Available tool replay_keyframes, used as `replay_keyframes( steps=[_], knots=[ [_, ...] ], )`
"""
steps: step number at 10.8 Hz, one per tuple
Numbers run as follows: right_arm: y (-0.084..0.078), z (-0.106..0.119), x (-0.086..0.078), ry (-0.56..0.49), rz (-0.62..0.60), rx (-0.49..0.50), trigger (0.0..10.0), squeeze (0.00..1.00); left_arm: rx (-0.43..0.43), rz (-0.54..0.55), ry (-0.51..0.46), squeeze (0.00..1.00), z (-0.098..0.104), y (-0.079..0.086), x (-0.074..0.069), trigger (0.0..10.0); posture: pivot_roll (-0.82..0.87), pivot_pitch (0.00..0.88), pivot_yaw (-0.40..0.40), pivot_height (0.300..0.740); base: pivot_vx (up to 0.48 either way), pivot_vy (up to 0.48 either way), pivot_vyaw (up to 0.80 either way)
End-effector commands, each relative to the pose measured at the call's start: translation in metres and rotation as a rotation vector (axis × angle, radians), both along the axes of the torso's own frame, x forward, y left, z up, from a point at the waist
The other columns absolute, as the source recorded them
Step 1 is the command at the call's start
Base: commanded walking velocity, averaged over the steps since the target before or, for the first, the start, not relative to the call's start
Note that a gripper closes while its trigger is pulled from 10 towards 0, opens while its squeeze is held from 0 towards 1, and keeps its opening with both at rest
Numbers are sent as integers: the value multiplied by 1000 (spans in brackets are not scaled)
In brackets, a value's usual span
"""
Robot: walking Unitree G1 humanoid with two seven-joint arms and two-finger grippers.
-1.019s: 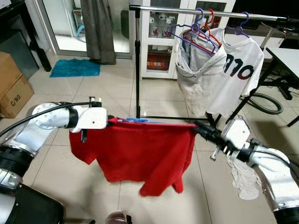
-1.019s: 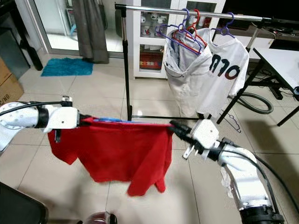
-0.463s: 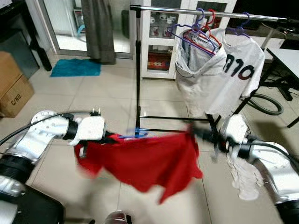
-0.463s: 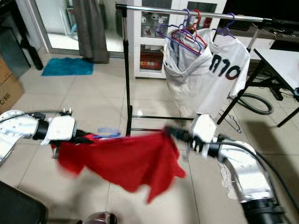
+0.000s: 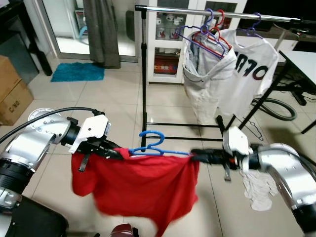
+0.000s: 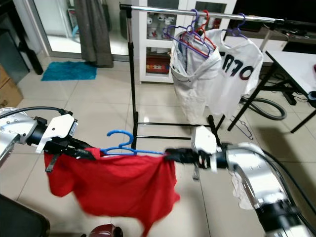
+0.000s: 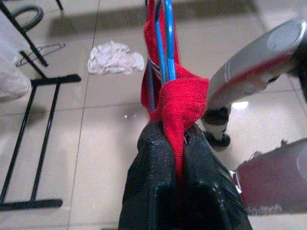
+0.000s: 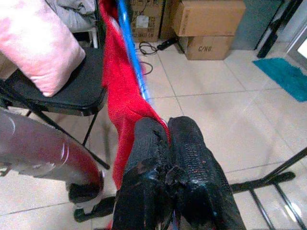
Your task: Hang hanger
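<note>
The red shirt (image 5: 138, 185) hung on the blue hanger (image 5: 153, 145), stretched level between both arms out over the tiled floor (image 5: 113, 94), in front of the rack's (image 5: 144, 64) left post and well below its rail. The left gripper (image 5: 112, 152) was clamped on the shirt's left shoulder end; in the left wrist view its black fingers (image 7: 153, 187) pinched a fold of red cloth with the blue wire running out just past them. The right gripper (image 5: 197, 156) was closed on the other shoulder end, and in the right wrist view its fingers (image 8: 189, 158) pressed together on the red cloth beside the blue bar. The hanger's hook stood upright above the shirt's collar, midway between the two grippers, touching nothing. The shirt's body drooped below the bar, its hem ragged and slightly blurred. Up on the rail, at its right end, hung a white shirt (image 5: 247, 74) with dark printing and a pale garment (image 5: 205, 81) on purple and red hangers. A crumpled white cloth (image 5: 256, 185) lay on the floor beneath the right arm. A teal mat (image 5: 78, 72) lay at the doorway, and a cardboard box (image 5: 12, 94) stood at the far left.
</note>
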State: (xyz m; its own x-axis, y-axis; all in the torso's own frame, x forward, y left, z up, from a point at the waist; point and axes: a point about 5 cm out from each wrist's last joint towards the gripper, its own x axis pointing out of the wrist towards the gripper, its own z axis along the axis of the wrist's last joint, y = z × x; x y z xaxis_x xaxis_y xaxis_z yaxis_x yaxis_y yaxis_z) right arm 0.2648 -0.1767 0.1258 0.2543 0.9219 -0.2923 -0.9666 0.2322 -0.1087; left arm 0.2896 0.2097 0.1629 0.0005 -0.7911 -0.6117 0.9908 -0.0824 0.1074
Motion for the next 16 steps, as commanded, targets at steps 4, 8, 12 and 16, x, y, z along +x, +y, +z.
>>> replay_keyframes(
  steps=[4, 8, 12, 16],
  knots=[
    [-34, 1, -3, -2, -131, 6, 0, 0, 0, 91, 17, 0, 14, 15, 2, 0, 37, 0, -37, 740, 0, 0, 0],
    [-54, -10, -7, -7, -239, -49, 0, 0, -105, 166, 52, 0, 27, 28, 6, 0, 25, 0, -31, 740, 0, 0, 0],
    [-63, -4, 8, -78, -350, 29, 0, 0, -206, 140, 260, 0, 25, 25, -6, 0, 27, 0, -31, 740, 0, 0, 0],
    [-70, 7, 16, -105, -369, 66, 0, 0, -177, 222, 417, 0, -7, 39, -16, 0, 19, 0, -30, 740, 0, 0, 0]
  ],
)
